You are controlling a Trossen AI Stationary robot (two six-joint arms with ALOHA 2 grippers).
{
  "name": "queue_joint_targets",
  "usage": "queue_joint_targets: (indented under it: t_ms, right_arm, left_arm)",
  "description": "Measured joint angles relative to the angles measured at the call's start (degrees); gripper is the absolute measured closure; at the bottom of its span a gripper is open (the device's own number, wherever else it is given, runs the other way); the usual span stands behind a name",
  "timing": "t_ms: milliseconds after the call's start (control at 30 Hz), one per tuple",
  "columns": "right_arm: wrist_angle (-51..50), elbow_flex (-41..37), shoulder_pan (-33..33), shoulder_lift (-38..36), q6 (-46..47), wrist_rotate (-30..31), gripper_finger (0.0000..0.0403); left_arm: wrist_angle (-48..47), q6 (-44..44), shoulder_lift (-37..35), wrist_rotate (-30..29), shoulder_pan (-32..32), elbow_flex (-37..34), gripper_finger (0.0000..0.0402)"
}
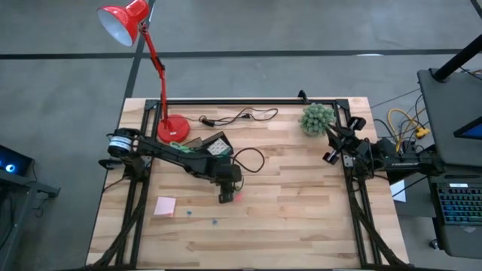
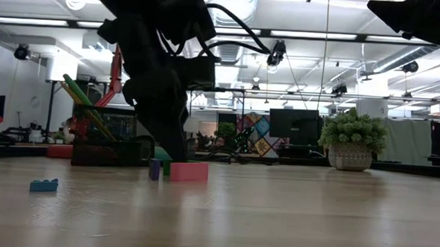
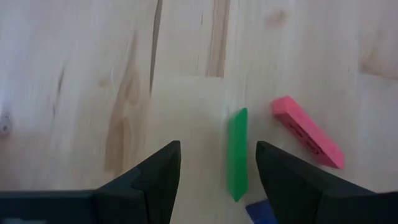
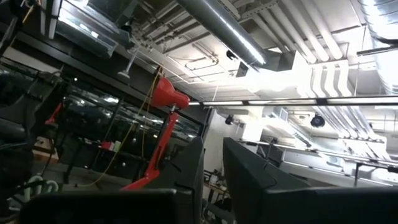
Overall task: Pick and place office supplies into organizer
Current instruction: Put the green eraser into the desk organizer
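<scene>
Between the left gripper's dark, half-open fingers, a small green piece is lying flat on the table, nothing held yet. A pink piece is sitting just beside it, with a blue scrap close by.

To do this well, I judge the gripper should be centring a little more over the green piece, which is lying closer to one finger, then dropping straight so it is closing across the narrow sides without nudging the pink piece.

From above, the organizer is waiting on the far-left part of the table, near the lamp base; a pink pad is lying near-left. The right gripper is parked at the far right edge, fingers nearly closed and empty.
</scene>
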Motion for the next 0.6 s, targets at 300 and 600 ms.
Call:
queue_joint_targets:
  t_ms: [300, 600]
  right_arm:
    - [0.0, 0.0, 0.0, 0.0, -0.13, -0.04, 0.0351]
    - [0.02, 0.0, 0.0, 0.0, -0.37, -0.06, 0.0351]
  left_arm:
    - [0.31, 0.0, 1.23, -0.17, 0.0, -0.04, 0.0206]
    - [0.73, -0.05, 2.57, -0.36, 0.0, 0.37, 0.0206]
